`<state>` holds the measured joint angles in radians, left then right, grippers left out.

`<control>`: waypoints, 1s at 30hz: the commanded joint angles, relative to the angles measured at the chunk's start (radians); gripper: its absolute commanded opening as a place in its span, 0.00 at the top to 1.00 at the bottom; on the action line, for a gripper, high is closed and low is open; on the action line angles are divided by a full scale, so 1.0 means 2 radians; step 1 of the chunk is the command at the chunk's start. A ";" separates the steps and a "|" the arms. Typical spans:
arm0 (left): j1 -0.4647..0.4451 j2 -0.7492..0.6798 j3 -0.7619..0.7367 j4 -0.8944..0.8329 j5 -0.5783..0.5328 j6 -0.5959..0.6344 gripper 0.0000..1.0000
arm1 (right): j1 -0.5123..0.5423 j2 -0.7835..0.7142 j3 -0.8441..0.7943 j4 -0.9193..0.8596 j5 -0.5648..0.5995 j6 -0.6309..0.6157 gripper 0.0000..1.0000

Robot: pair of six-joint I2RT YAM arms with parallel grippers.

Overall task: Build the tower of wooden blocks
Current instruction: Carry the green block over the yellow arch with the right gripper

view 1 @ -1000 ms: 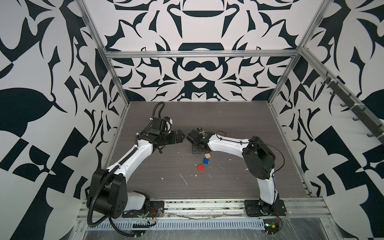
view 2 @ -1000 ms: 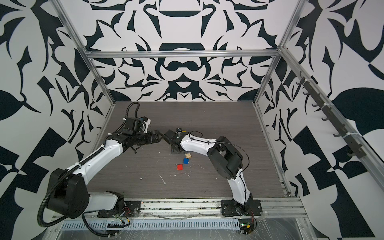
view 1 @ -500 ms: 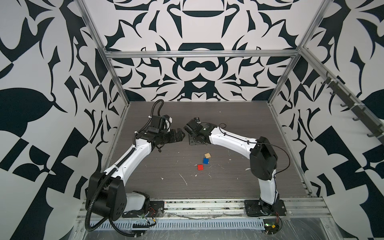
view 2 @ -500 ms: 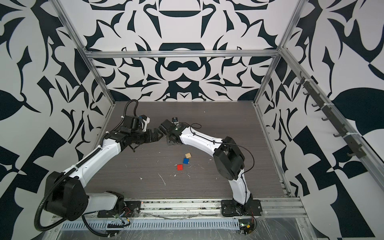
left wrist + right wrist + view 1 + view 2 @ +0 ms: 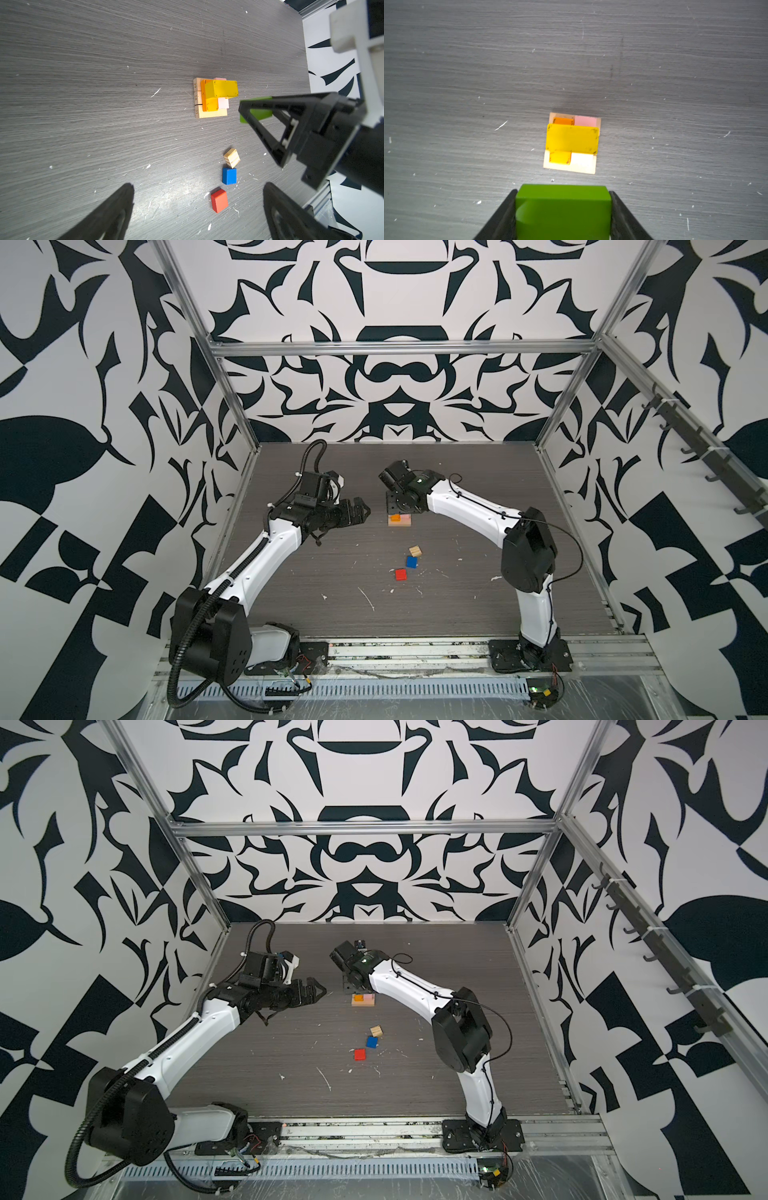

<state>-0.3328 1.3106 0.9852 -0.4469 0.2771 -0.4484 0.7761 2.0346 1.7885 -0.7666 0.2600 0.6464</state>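
Loose on counter (image 5: 104,83) near yellow-topped block tower (image 5: 212,97): plain wooden cube (image 5: 231,158), blue square block (image 5: 229,176), red square block (image 5: 219,200). Right gripper (image 5: 562,195) pinching green rectangular block (image 5: 562,214), raised nearby; left gripper (image 5: 362,511) spread, aside.

Stamped numbers show up in the left wrist view, on the end faces of the three tan bars (image 5: 196,97) under the tower (image 5: 220,89): 29, 58, 31.

The counter (image 5: 332,572) is a dark grey wood-grain top, scuffed with white flecks (image 5: 366,598) mostly toward its near edge. Around its middle, three tan bars (image 5: 400,523) lie flat, side by side and touching, making a square. Nearer the front edge sits a plain wooden cube (image 5: 415,551), a blue block (image 5: 411,562) just beside it, and a red block (image 5: 400,574) slightly apart.
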 commanded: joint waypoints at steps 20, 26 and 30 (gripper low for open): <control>0.004 -0.014 0.005 -0.009 0.003 0.003 0.01 | -0.020 0.098 0.152 -0.071 -0.003 -0.017 0.47; 0.004 -0.013 0.005 -0.008 0.004 0.004 0.00 | -0.021 0.109 0.163 -0.077 0.009 -0.010 0.47; 0.004 -0.013 0.004 -0.008 0.004 0.005 0.00 | -0.021 0.111 0.164 -0.077 0.010 -0.007 0.47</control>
<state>-0.3309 1.3060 0.9852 -0.4477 0.2771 -0.4473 0.7387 2.2787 2.0773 -0.9012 0.2516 0.6209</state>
